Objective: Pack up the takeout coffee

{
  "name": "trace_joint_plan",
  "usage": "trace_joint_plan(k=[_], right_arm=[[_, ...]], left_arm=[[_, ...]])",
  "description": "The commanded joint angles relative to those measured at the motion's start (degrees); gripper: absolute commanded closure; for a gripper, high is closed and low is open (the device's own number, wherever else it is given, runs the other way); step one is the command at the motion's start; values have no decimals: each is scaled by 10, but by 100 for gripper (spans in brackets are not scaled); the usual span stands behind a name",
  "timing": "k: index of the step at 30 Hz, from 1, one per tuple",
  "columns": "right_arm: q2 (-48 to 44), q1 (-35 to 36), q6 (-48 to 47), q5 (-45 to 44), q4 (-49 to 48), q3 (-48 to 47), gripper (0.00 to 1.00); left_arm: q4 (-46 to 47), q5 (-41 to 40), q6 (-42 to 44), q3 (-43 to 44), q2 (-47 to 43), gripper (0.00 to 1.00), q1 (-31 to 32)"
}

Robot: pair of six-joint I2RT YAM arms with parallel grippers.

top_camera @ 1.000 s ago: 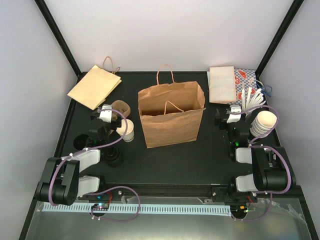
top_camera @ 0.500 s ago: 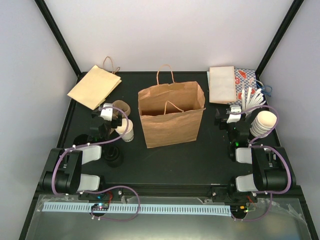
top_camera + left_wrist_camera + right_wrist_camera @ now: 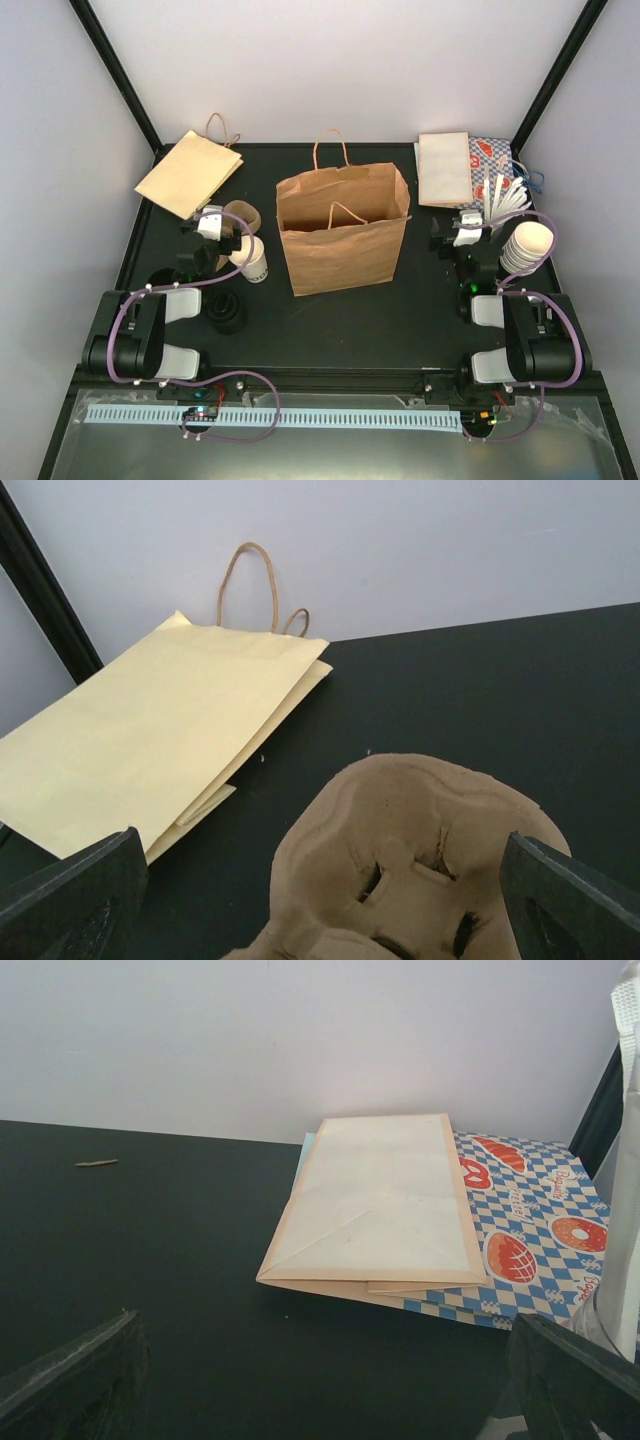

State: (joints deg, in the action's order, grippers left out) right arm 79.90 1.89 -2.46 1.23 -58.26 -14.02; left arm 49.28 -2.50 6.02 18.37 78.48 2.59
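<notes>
The cup (image 3: 252, 259) stands on the counter (image 3: 420, 300) at 9 o'clock from the standing bag (image 3: 343, 232), just beside it and with its mouth up; nothing holds it. The left claw (image 3: 212, 228) hovers just at 9 o'clock of the cup with its jaws wide apart: in the left wrist view both fingers (image 3: 70, 895) sit at the frame's bottom corners, with only the carrier (image 3: 400, 865) between and ahead of them. The carrier lies at 12 o'clock of the cup, and a flat bag (image 3: 188, 172) lies beyond it at 11 o'clock. The right claw (image 3: 458, 228) is also spread wide, clamped on nothing, its fingers (image 3: 70, 1365) pointing at a pale folded bag (image 3: 380, 1200) that lies over a checked one (image 3: 520, 1230). A cup stack (image 3: 525, 247) sits at 3 o'clock of that claw.
</notes>
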Motion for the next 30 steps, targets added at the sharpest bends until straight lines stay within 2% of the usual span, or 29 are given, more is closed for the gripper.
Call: trace_joint_plan(k=[1, 4, 30], right_arm=[[0, -3, 4, -7, -22, -7, 0], [0, -3, 3, -7, -23, -8, 0], [0, -3, 3, -6, -21, -8, 0]], left_arm=[[89, 28, -4, -22, 18, 1, -5], [42, 25, -11, -8, 5, 1, -5], [48, 22, -12, -11, 6, 1, -4]])
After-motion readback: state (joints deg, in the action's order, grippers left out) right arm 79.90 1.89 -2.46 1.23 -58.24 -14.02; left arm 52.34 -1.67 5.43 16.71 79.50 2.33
